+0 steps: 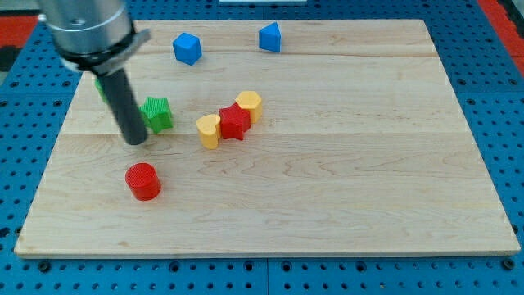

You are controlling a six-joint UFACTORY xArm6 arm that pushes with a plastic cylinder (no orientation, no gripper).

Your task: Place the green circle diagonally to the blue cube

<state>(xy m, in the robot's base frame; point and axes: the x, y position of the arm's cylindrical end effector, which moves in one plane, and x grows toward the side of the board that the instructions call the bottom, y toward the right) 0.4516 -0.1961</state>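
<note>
The blue cube sits near the view's top, left of centre. A sliver of green shows at the left edge of my rod, below the arm's housing; it may be the green circle, mostly hidden. My tip is moving low over the board just left of and below the green star, close to it. The tip is well below and left of the blue cube.
A second blue block lies at the top centre. A yellow heart, a red star and a yellow hexagon form a touching diagonal row mid-board. A red cylinder lies below the tip. The board's left edge is near.
</note>
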